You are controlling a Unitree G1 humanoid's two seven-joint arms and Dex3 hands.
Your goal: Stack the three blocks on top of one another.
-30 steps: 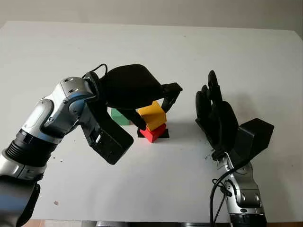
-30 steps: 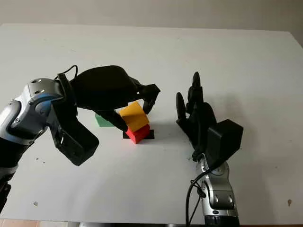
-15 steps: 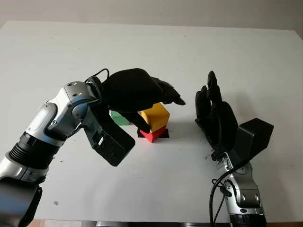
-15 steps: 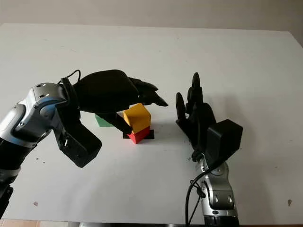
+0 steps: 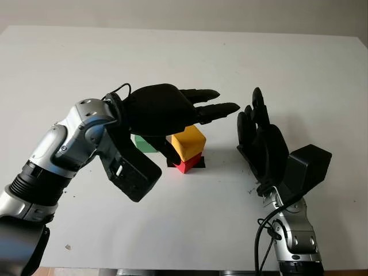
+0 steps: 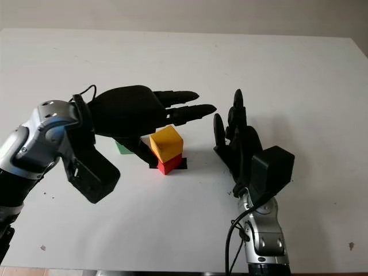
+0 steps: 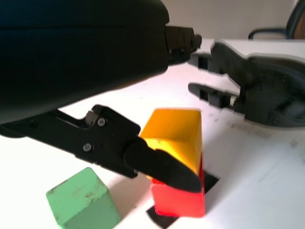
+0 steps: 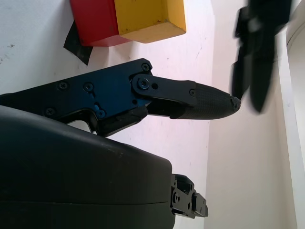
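The yellow block [image 5: 188, 142] sits on the red block [image 5: 187, 164] at the middle of the frame, a little twisted on it, and the red one stands on a small black patch [image 5: 199, 163] on the white table [image 5: 299, 69]. Half a second ago the left hand [image 5: 172, 109] had its fingers curled down around the yellow block; now they are stretched out wide above it, pointing toward the right of the frame, and hold nothing. So the yellow block has been let go and stands on its own: two of the three are stacked. In the left wrist view the thumb [image 7: 157, 164] crosses in front of the yellow block, close by it. The green block [image 5: 145, 142] lies on the table just left of the pair, partly under the left hand, and is probably next. The right hand [image 5: 261, 141] is open, upright at right of centre, near the stack but apart from it.
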